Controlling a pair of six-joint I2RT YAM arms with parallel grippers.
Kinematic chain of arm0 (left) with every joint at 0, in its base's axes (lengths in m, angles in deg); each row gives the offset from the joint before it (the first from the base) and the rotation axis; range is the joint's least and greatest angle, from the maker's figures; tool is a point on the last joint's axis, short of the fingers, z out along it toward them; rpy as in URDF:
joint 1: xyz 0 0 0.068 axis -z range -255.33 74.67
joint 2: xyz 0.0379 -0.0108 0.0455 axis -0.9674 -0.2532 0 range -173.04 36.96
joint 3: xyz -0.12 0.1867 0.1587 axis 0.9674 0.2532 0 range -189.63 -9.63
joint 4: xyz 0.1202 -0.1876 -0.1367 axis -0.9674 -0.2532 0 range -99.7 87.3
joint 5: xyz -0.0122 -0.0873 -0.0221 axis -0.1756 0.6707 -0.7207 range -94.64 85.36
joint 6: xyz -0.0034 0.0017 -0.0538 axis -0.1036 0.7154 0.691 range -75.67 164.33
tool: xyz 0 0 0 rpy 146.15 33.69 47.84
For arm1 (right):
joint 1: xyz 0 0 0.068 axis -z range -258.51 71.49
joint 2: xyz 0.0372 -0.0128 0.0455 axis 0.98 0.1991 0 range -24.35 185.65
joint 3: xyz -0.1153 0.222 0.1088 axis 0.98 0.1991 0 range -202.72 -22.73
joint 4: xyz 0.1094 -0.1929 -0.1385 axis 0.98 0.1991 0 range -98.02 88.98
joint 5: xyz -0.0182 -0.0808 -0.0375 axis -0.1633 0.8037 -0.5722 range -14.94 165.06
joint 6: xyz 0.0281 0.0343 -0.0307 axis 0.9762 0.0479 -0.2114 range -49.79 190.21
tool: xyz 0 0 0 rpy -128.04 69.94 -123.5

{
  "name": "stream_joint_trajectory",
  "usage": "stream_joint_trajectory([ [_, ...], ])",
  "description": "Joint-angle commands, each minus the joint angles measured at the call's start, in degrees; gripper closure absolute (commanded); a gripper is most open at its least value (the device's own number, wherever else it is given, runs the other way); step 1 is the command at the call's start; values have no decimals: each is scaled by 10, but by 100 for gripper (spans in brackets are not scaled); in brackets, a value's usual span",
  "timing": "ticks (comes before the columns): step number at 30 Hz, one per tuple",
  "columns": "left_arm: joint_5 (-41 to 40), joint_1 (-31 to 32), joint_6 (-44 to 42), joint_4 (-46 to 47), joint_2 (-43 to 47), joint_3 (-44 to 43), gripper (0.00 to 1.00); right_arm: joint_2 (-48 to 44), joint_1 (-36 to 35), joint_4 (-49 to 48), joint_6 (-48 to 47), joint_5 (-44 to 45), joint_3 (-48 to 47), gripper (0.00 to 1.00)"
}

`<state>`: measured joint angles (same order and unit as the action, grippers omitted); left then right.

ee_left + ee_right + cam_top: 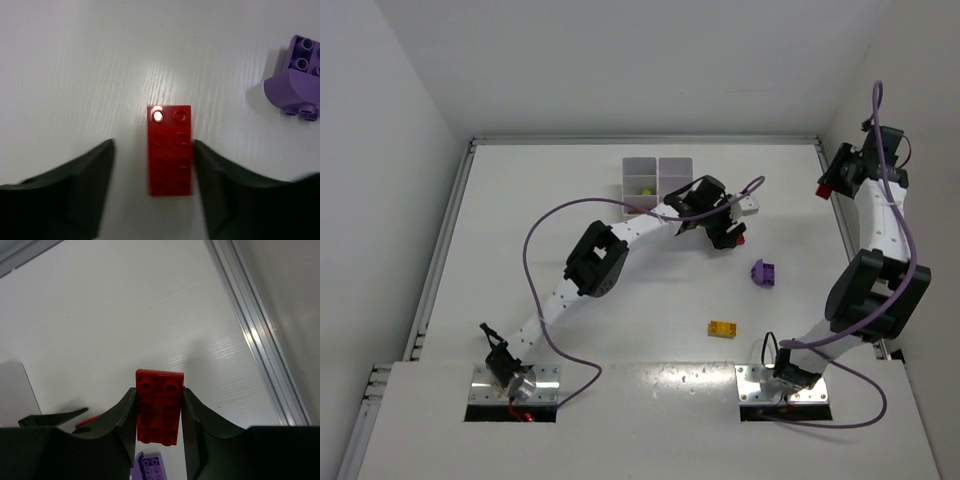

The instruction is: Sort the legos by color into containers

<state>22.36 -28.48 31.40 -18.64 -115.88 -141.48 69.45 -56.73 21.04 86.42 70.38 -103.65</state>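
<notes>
Top external view showed the white wood-grain surface (520, 180) with the white thin-walled plastic tray of square cells (675, 172) at its far middle. My left arm lay across the near cells and partly hid them. Of the cells that showed, the middle one on the left held a small yellow-green piece (645, 191); in the two rear ones I could make out nothing.

The step in hand, as I judged it, was gathering reds. My left fingers (85, 190) stood wide astride a red studded plastic brick (170, 150) lying flat on the surface just right of the tray, not yet gripping it. My right fingers (115, 430), up near the surface's right edge, were clamped on a second red studded brick (159, 407).

Next, I judged, the left pair needed to close squarely on the long sides, lift, and find the red cell. A purple curved brick (763, 272) and a yellow brick (723, 328) lay loose nearer me.
</notes>
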Motion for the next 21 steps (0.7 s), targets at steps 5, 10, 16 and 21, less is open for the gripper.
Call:
stream_joint_trajectory([
  [5, -57, 3, -3, -70, -5, -27, 100, -42, 21, -6, -6, -19, 10, 100],
  [10, 39, -52, 9, -70, 114, 101, 100, -14, -9, -11, -19, -92, -2, 100],
  [16, 78, -80, 30, -70, 289, 173, 100, 34, -114, -53, -19, -136, -61, 100],
  [21, 57, -150, 136, -70, 394, 203, 100, 133, -223, -66, -35, -197, -186, 100],
])
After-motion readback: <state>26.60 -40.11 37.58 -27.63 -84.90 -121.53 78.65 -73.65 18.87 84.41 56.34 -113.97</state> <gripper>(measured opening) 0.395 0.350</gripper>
